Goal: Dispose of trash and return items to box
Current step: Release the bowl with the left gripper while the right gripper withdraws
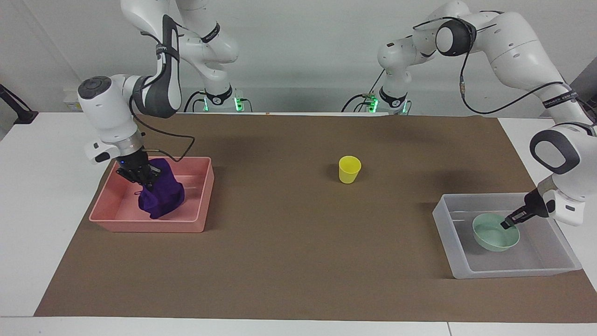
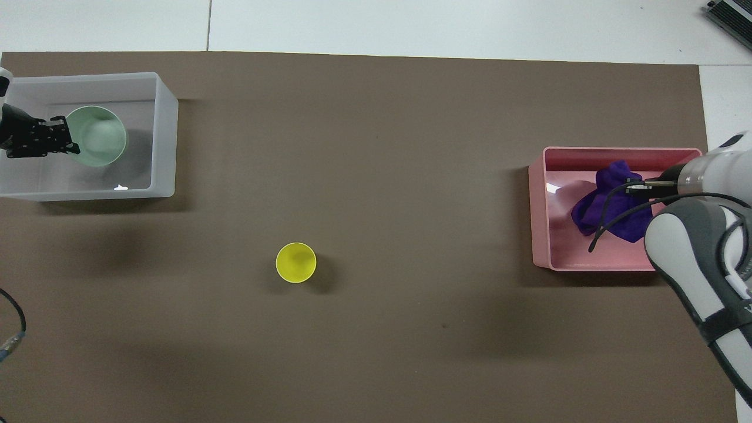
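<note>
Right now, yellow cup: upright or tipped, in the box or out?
Upright and out. The yellow cup stands mouth-up on the brown mat, apart from the clear box, which holds only the green bowl.

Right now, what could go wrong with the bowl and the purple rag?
The left gripper sits at the bowl's rim inside the box; lifting away while it pinches could tip the bowl. The right gripper is on the rag in the pink tray; the cloth may snag and come back out.

Brown mat [image 1: 289, 261] covers the white table [image 1: 51, 196]; pink tray [image 1: 196, 223] at right arm's end.
</note>
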